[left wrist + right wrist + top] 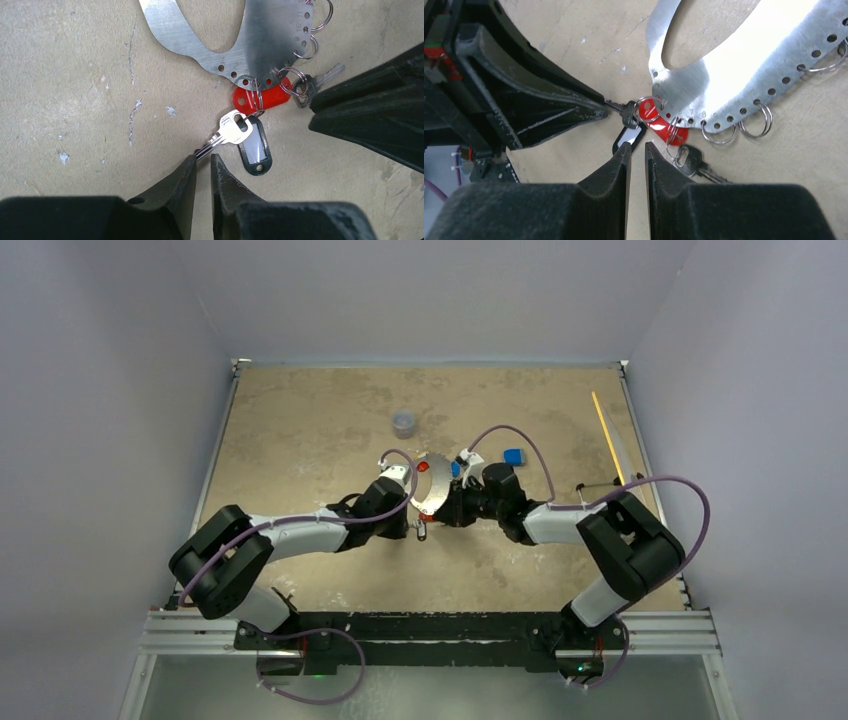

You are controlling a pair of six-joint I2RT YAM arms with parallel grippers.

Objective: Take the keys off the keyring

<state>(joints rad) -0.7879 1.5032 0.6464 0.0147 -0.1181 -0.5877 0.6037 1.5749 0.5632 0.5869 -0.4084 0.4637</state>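
Note:
The keyring (430,490), a flat silver metal ring with holes along its rim, lies mid-table between both grippers. It also shows in the left wrist view (265,45) and the right wrist view (744,75). Small split rings on it hold a red tag (262,97), a silver key (231,127), a black tag (255,147) and a black-headed key (305,90). My left gripper (203,159) has its jaws nearly together, and the silver key's blade tip touches one fingertip. My right gripper (635,146) is shut and empty, its tips just short of the black tag (629,137) and the red tag (664,127).
A small grey round cup (404,423) stands behind the keyring. A blue block (513,456) lies to the ring's right. A yellow stick (608,435) lies near the table's right edge. Several empty split rings (719,132) hang from the ring's rim.

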